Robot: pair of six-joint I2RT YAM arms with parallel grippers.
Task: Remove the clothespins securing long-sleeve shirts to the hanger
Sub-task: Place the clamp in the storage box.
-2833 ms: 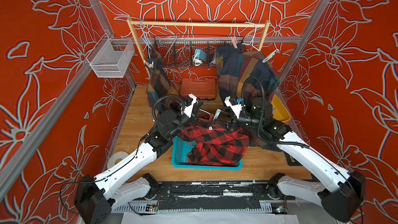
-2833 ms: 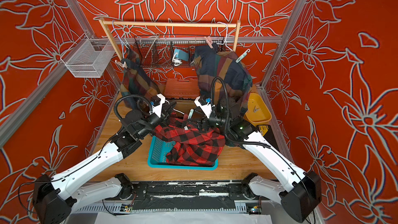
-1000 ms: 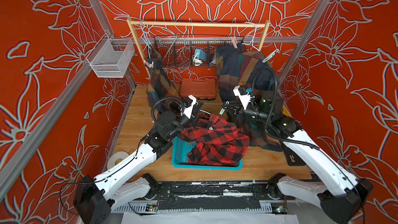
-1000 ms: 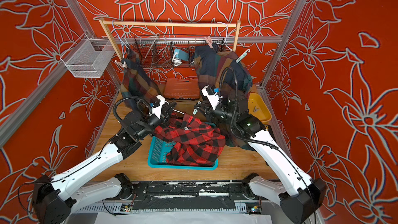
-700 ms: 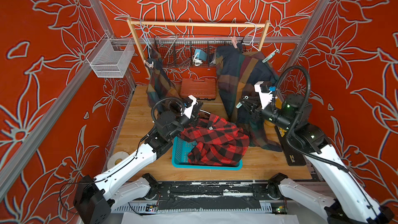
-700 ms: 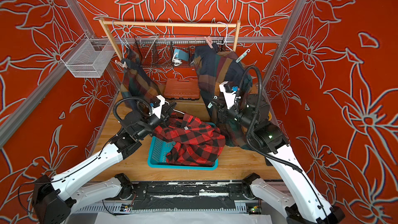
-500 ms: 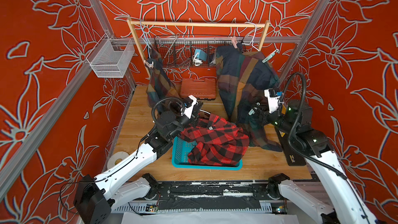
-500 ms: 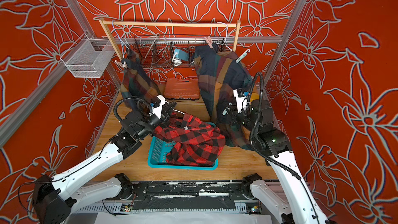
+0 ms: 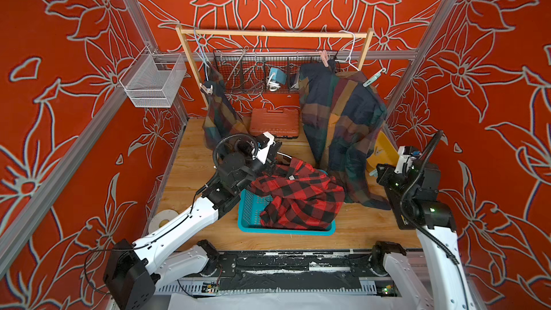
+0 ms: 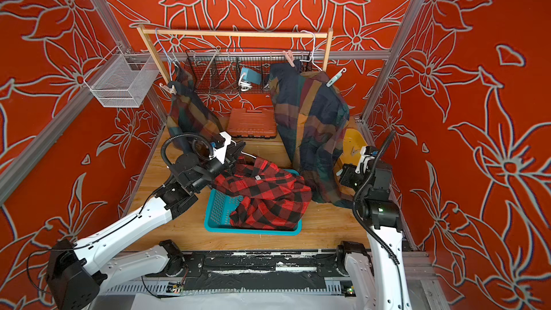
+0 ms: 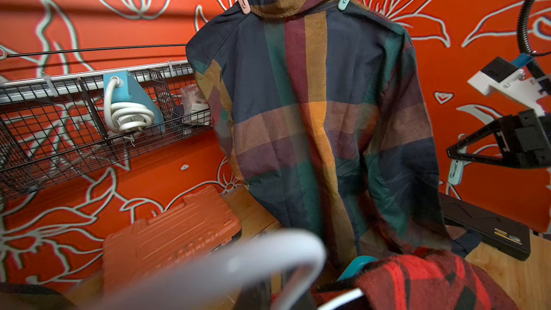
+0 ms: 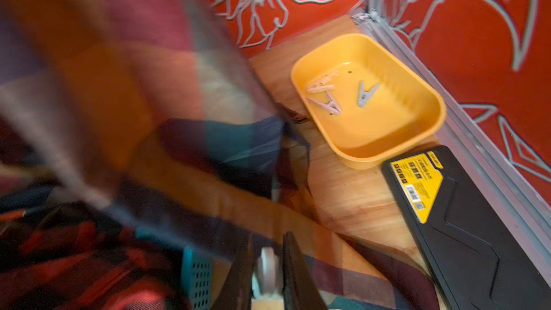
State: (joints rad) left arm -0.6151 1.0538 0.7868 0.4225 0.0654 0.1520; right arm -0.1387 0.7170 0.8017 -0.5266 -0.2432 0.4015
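A pale wooden plank surface (image 9: 193, 171) spans the booth. In the near middle sits a teal perforated plastic basket (image 9: 247, 211). By the far wall lies a closed orange plastic tool case (image 9: 274, 122). On the right, a yellow plastic tray (image 12: 372, 156) sits just beyond a flat black case with a yellow label (image 12: 477, 249). The hem of a dark plaid shirt (image 9: 366, 198) trails on the wood between basket and tray.

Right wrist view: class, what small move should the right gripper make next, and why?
Probably move over the yellow tray and open: the right gripper pinches a clothespin, and loose pegs already lie in that tray.
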